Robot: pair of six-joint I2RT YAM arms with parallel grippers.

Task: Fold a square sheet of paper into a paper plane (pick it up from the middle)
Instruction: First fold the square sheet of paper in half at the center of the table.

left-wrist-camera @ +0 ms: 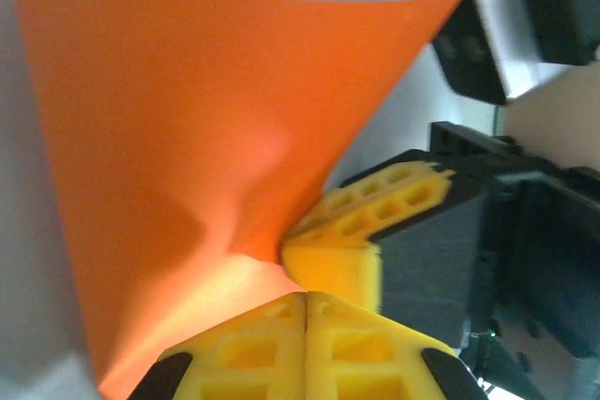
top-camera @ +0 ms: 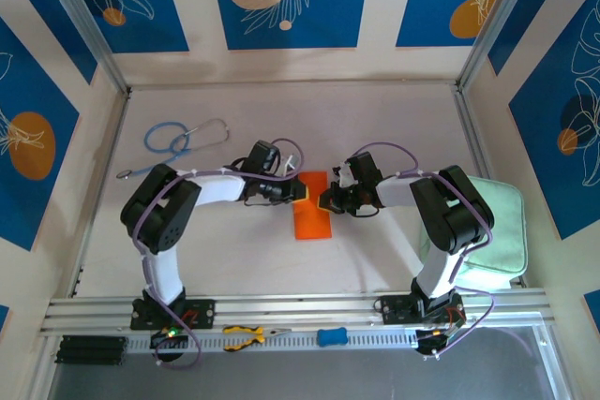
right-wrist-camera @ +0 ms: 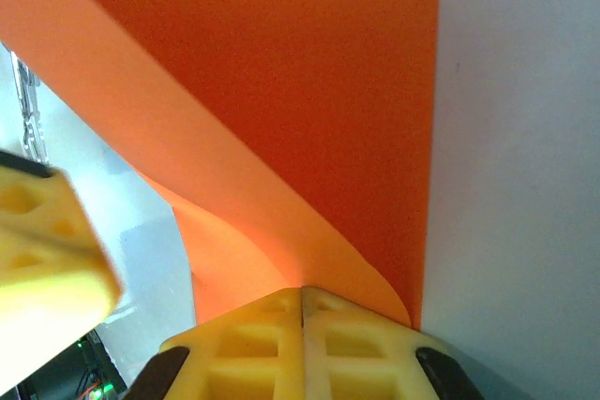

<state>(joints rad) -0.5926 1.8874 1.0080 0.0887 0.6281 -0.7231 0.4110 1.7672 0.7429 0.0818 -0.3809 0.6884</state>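
**Two Pincers Pinch the Orange Paper**

The square sheet of paper (top-camera: 311, 220) lies in the middle of the top picture. The left gripper (top-camera: 302, 190) and right gripper (top-camera: 325, 200) are at its opposite sides, near the middle. Both are squeezed tight on its edges.

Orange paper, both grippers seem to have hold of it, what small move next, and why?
Probably carry the pinched flap over the flat part and lower it: the left gripper and right gripper are shut on opposite sides of the square sheet of paper.
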